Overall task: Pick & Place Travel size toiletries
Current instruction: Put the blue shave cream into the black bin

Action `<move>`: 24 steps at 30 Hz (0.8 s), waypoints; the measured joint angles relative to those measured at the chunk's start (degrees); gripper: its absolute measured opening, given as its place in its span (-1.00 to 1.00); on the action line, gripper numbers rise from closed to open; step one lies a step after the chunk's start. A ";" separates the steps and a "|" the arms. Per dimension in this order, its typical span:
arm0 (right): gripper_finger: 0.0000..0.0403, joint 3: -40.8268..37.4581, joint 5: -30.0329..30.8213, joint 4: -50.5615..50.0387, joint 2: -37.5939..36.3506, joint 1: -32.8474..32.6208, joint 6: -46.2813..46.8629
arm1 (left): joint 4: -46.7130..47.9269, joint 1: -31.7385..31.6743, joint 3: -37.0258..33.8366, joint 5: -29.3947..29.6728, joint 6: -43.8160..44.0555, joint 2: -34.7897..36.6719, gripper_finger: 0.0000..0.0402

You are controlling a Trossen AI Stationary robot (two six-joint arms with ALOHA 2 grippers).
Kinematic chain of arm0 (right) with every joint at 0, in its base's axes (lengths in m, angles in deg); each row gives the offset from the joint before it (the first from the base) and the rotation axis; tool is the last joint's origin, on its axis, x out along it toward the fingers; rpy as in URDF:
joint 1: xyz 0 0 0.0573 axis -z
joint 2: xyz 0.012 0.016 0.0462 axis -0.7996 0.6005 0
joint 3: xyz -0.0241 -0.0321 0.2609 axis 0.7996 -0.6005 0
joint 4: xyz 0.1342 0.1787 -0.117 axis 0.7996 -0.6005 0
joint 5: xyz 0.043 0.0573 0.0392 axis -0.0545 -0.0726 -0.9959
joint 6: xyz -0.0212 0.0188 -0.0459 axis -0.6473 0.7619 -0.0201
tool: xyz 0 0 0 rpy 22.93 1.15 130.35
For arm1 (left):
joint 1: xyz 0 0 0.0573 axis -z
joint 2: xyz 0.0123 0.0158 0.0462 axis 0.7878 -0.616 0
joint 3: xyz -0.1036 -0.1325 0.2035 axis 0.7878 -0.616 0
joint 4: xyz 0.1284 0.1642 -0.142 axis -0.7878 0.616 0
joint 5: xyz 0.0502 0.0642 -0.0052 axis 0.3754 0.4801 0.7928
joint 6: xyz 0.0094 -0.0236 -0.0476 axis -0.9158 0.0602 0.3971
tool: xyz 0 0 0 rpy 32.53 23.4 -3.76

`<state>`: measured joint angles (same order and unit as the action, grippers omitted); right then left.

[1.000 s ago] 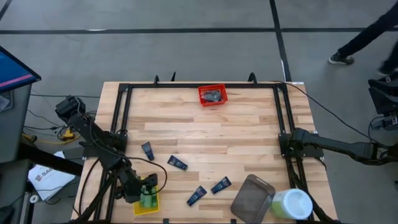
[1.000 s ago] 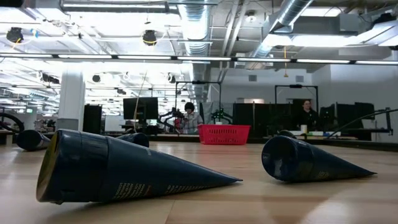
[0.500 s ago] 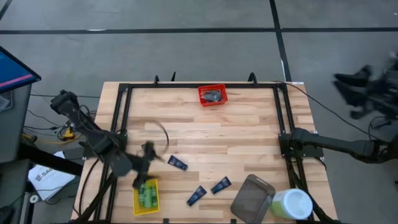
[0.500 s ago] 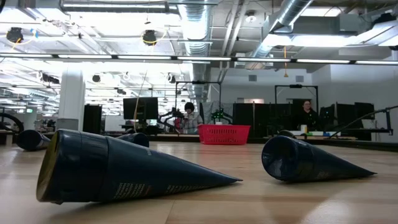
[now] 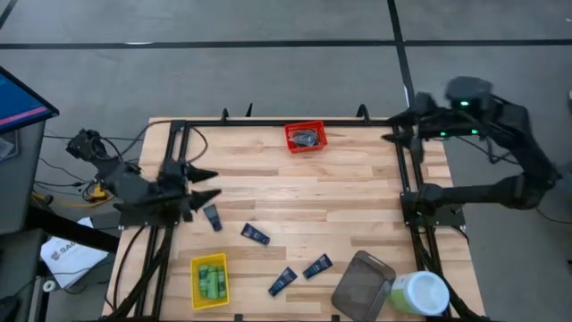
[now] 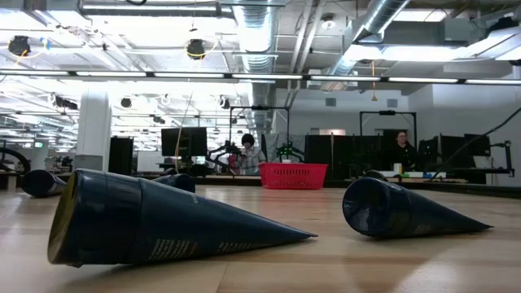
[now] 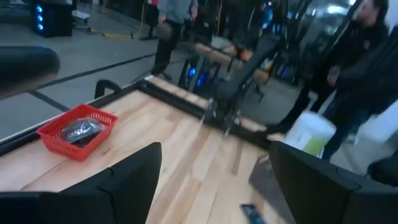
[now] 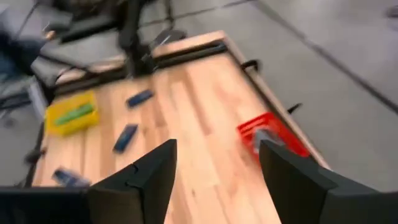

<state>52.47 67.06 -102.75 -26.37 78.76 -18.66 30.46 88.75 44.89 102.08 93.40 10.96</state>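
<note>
Several dark blue tubes lie flat on the table: one (image 5: 212,216) just near-side of my left gripper (image 5: 208,185), others at mid-table (image 5: 255,234) and toward the near edge (image 5: 282,281) (image 5: 316,266). Two of these tubes (image 6: 163,220) (image 6: 407,210) fill the low view. Green bottles (image 5: 212,279) lie in a yellow bin (image 5: 197,295) at the near left. Dark pucks (image 5: 306,137) sit in a red basket (image 5: 317,146) at the far edge. My left gripper (image 7: 216,149) is open above the table's left side. My right gripper (image 5: 393,131) (image 8: 217,146) hovers open by the far right corner.
A grey lidded container (image 5: 362,284) and a big pale green and white tub (image 5: 420,292) stand at the near right corner. A black frame rail (image 5: 286,125) runs round the table. People sit at desks (image 6: 244,155) beyond the far edge. Bare wood (image 5: 331,197) lies mid-table.
My left gripper has gone from over the yellow bin toward the far edge along the table's left side, leaving the green bottles in the bin. My right arm has sunk from its raised place beyond the right edge and swung in toward the far right corner.
</note>
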 joint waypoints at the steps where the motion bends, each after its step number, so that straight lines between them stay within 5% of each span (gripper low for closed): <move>1: 0.11 0.06 -0.76 0.12 1.72 -1.33 -0.69 | 0.01 0.00 0.00 0.02 0.09 1.17 0.48; 15: 0.03 0.10 -1.47 4.02 29.69 -27.25 -1.84 | 0.10 0.00 0.00 0.27 -5.27 12.29 0.48; 24: 0.20 0.10 -0.59 3.89 48.06 -38.99 3.76 | 0.22 0.00 0.00 -0.54 -10.92 17.30 0.48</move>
<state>52.57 66.47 -98.86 21.70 39.78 -14.90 30.68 88.75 44.89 101.54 82.48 28.26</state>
